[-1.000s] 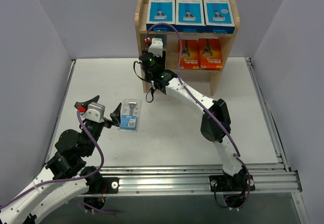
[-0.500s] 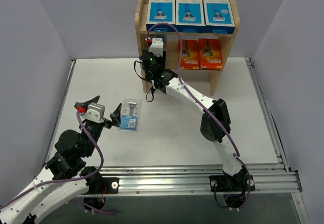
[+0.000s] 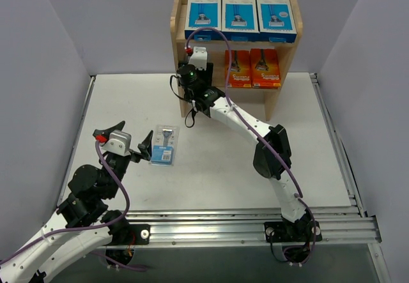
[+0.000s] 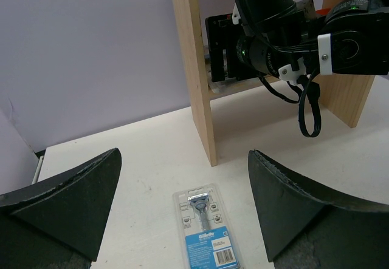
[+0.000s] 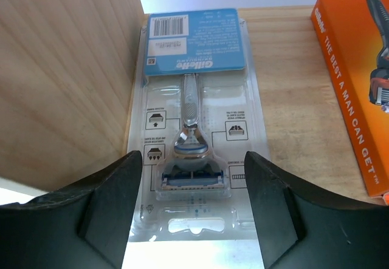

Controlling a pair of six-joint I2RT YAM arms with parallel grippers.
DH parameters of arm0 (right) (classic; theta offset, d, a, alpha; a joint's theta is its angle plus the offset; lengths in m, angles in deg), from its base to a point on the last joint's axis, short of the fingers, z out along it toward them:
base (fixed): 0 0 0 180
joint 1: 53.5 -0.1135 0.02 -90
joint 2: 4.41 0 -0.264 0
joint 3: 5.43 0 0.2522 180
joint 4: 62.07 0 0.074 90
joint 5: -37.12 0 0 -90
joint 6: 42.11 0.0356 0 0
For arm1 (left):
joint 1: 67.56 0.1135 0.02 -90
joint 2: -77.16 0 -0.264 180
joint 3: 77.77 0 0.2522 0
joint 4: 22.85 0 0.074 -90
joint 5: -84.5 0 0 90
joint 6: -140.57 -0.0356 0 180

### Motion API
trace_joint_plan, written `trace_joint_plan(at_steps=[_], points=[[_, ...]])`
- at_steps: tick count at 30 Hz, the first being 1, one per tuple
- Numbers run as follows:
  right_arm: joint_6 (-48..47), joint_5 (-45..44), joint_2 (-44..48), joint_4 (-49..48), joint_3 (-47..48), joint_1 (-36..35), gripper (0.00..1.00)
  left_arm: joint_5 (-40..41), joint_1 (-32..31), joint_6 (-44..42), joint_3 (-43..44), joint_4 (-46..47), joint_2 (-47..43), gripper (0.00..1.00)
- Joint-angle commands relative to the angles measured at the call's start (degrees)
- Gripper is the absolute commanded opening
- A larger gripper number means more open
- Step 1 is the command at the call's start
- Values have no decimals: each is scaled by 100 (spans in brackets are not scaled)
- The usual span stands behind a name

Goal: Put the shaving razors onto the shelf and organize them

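The wooden shelf (image 3: 176,53) stands at the back of the table. Three blue-and-white razor boxes (image 3: 238,16) line its top tier, and two orange boxes (image 3: 252,68) stand on the middle tier. My right gripper (image 5: 193,205) reaches into the left end of that middle tier. It is open, its fingers (image 5: 115,202) apart on either side of a clear blister razor pack (image 5: 194,81) lying flat beside the side panel (image 5: 67,81). Another blister pack (image 3: 164,145) lies on the table. My left gripper (image 4: 182,220) hovers open just short of this pack (image 4: 205,232), holding nothing.
An orange box (image 5: 358,81) sits to the right of the placed pack, with bare shelf board (image 5: 298,111) between them. The right arm (image 3: 255,130) stretches across the table's middle. Metal rails (image 3: 332,123) edge the white table (image 3: 211,168), and grey walls enclose it.
The right gripper's jaws have spread wider around the blister pack on the middle tier, and its wrist has shifted slightly toward the shelf. The left arm has stayed put.
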Motion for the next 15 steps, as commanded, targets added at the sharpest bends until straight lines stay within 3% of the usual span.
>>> trace_joint_plan(at_steps=[1, 15], points=[[14, -112, -57, -154, 265, 55, 63, 48, -27, -63, 31, 247, -60, 94], [163, -6, -110, 13, 291, 117, 58, 30, -36, -63, 31, 238, -95, 94]])
